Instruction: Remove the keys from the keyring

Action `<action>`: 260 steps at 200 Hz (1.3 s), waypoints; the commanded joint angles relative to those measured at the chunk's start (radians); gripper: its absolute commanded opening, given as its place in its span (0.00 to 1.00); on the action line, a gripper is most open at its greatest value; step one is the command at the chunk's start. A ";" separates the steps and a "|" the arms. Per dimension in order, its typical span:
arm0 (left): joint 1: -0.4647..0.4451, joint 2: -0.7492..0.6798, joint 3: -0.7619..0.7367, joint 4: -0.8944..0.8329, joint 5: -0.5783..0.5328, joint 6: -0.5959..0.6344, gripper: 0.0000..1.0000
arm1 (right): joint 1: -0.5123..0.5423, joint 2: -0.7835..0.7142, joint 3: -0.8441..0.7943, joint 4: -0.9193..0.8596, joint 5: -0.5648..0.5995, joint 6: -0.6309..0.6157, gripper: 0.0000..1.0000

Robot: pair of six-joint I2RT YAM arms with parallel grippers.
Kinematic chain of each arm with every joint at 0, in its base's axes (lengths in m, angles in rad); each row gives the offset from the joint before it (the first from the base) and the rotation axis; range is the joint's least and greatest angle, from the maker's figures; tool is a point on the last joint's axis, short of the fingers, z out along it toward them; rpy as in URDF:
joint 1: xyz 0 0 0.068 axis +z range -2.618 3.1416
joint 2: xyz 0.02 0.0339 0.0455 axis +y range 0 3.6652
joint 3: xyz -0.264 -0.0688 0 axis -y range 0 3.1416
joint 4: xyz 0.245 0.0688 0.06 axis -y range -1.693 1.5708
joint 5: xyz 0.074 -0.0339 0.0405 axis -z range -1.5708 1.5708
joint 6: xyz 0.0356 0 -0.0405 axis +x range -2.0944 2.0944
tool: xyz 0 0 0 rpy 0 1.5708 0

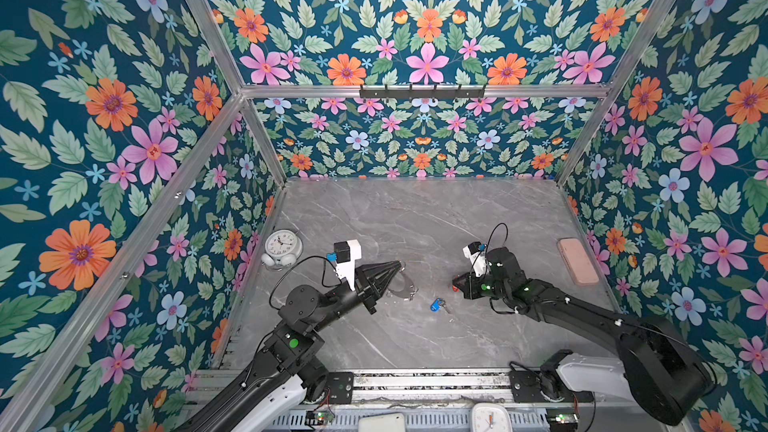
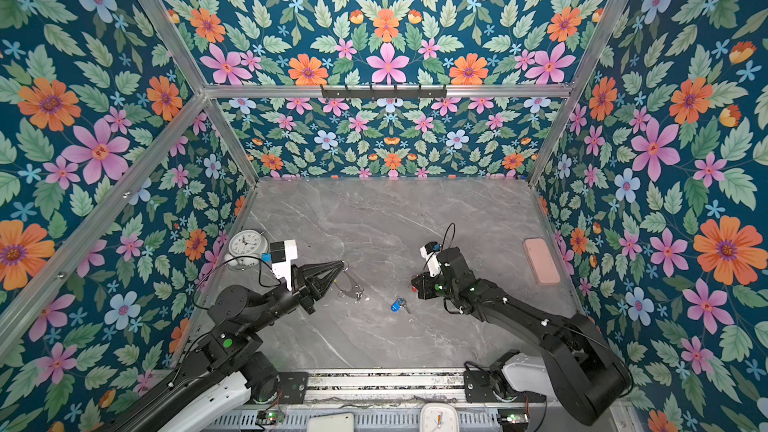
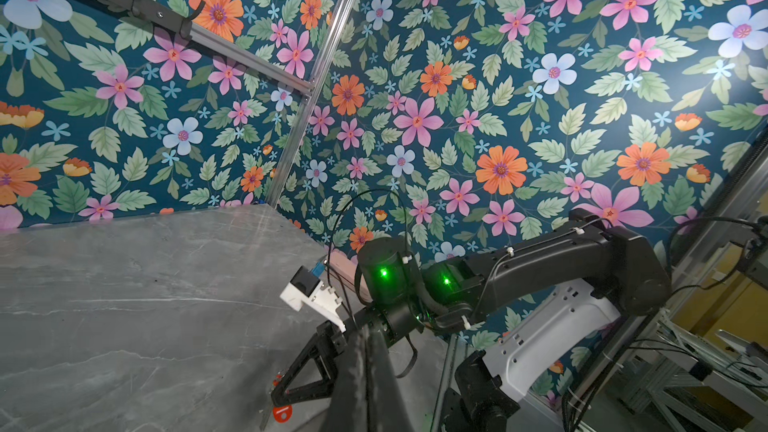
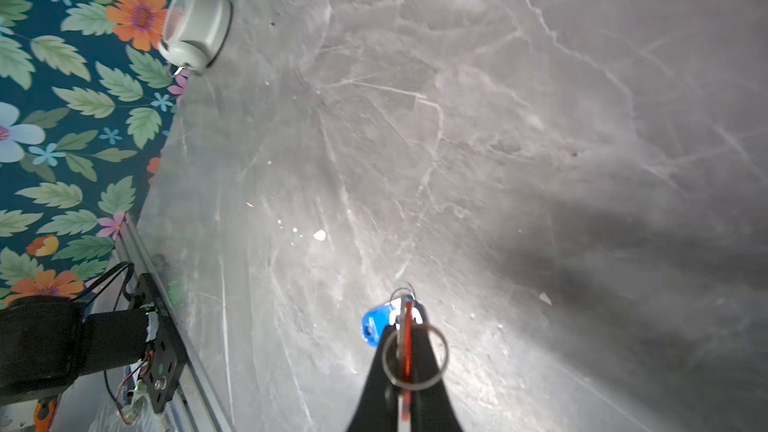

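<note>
R wrist view: red key (image 4: 408, 347) edge-on, clamped in R end effector (image 4: 405, 317). Top views: L end effector (image 1: 400, 263) pinching keyring (image 1: 405, 290); blue key (image 1: 435, 305) loose on tabletop (image 1: 415, 222). 2 keys, 1 keyring.

The loose key (image 1: 436, 305) lies on the table (image 1: 415, 218), toward the front and near mid-width. Just left of this key and a little behind it is the keyring (image 1: 402, 287), at the tip of the left gripper (image 1: 400, 264). Just right of the key and slightly behind it is the right gripper (image 1: 455, 283), with the other key (image 4: 408, 326) between its jaws. Well left of the key and behind it, the alarm clock (image 1: 282, 246) stands at the table's left edge. Well right of the key and behind it, a case (image 1: 577, 261) lies flat at the right edge.
</note>
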 commanded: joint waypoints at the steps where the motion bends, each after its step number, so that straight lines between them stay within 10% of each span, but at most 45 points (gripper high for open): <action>1: 0.001 0.001 -0.001 0.033 0.001 0.000 0.00 | -0.002 0.057 -0.009 0.092 0.010 0.050 0.00; 71: 0.001 0.000 -0.010 0.043 0.005 -0.008 0.00 | -0.005 0.156 -0.003 0.107 0.026 0.076 0.00; 156: 0.001 0.006 -0.011 0.048 0.001 -0.012 0.00 | -0.005 0.136 0.021 0.011 0.102 0.082 0.34; 260: 0.001 0.023 -0.003 0.052 -0.007 -0.023 0.00 | 0.007 -0.271 0.148 -0.116 0.044 -0.008 0.51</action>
